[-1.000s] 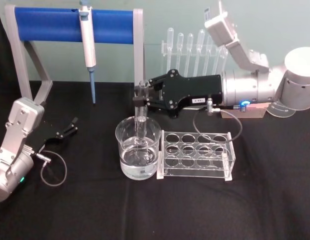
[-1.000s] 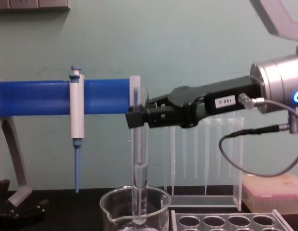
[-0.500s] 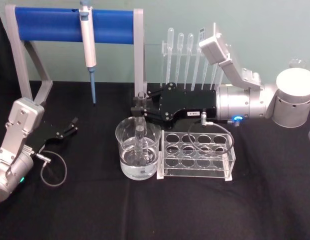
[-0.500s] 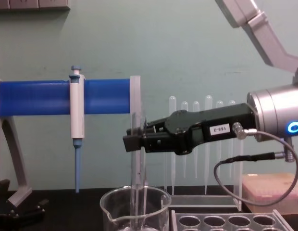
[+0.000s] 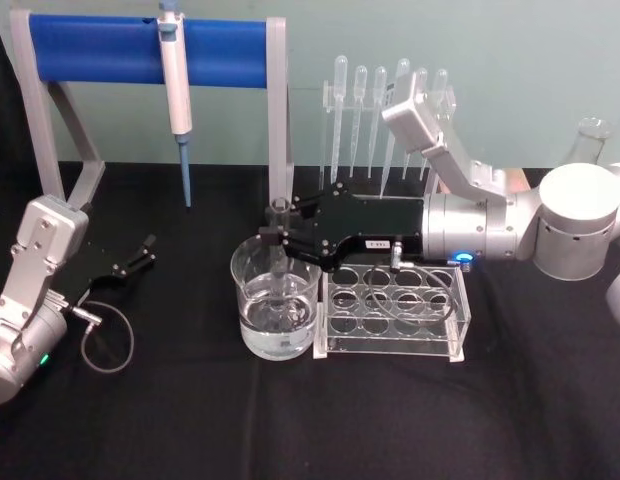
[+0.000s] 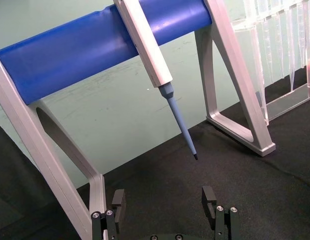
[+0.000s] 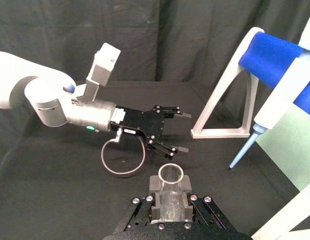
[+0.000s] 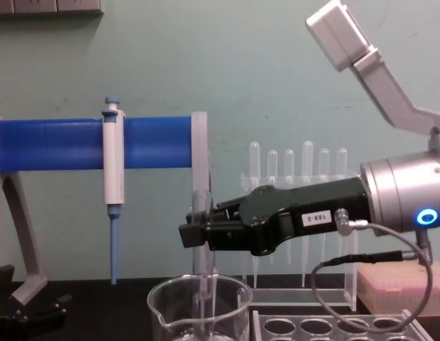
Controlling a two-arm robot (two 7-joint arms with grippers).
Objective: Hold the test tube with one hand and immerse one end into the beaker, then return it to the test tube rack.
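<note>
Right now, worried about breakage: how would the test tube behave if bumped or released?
Probably fragile: the test tube is thin clear glass inside the beaker, so a sideways knock could chip it. Likely slippery too: smooth, and the right tool grips only near its rim. Laid down, it would probably roll.

I see the test tube [image 5: 280, 268] standing upright inside the beaker [image 5: 246, 300]. Its round end is down toward the clear liquid and its flared open rim stands above the beaker's rim. I cannot tell whether it touches the bottom. My right gripper [image 5: 278, 238] reaches in level just above the beaker, clamped on the tube's upper part. The beaker is wide clear glass, upright and partly filled.
</note>
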